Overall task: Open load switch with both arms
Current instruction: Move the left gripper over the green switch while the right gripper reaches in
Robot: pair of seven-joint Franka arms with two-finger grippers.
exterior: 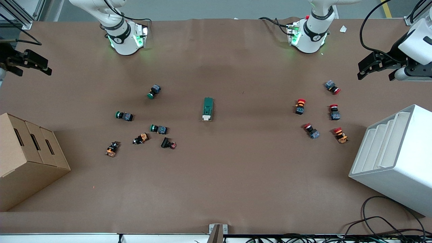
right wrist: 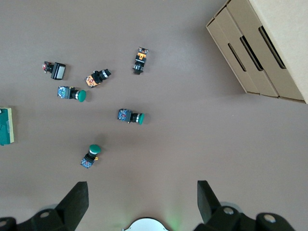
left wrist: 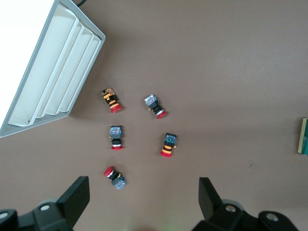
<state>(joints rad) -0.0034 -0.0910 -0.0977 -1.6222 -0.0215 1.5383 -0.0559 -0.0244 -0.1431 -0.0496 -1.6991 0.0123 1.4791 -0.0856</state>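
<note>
The load switch (exterior: pixel 208 109), a dark green oblong block with a white tab at its end nearer the front camera, lies flat in the middle of the table. It also shows at the edge of both wrist views (left wrist: pixel 304 136) (right wrist: pixel 6 126). My left gripper (exterior: pixel 374 75) hangs open high over the left arm's end of the table, above several red-capped push buttons (left wrist: pixel 116 177). My right gripper (exterior: pixel 33 71) hangs open over the right arm's end. Neither gripper (left wrist: pixel 144 195) (right wrist: pixel 143 197) holds anything, and both are well away from the switch.
Several red-capped push buttons (exterior: pixel 300 106) lie toward the left arm's end, and green-capped and orange ones (exterior: pixel 124 116) toward the right arm's end. A cardboard box (exterior: pixel 27 158) stands at the right arm's end, and a white stepped rack (exterior: pixel 395 155) at the left arm's.
</note>
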